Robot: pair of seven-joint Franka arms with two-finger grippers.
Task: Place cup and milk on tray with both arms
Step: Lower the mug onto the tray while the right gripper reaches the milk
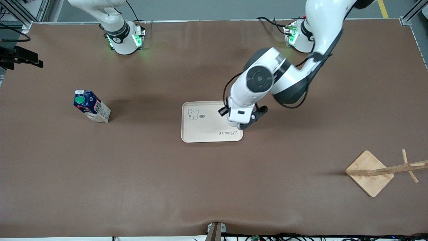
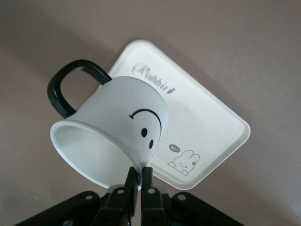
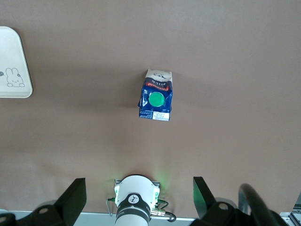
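Over tray (image 1: pixel 204 129), toward left arm's end: left hand (image 2: pixel 139 181) pinched shut on rim of cup (image 2: pixel 117 136), cup tilted, mouth toward wrist camera, handle out to one side. Needs righting, then lowering onto bare cream surface away from tray's edge, with room kept for carton. Milk (image 1: pixel 91 106) upright on worktop (image 1: pixel 214 187), well apart from tray, toward right arm's end. High above milk: right hand (image 3: pixel 139 197), fingers spread wide, empty, waiting.

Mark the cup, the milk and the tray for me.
cup (image 2: pixel 110 125), left wrist view, on its white side wall.
milk (image 1: pixel 91 106), front view, on its blue side.
tray (image 1: pixel 204 129), front view, on its bare floor.
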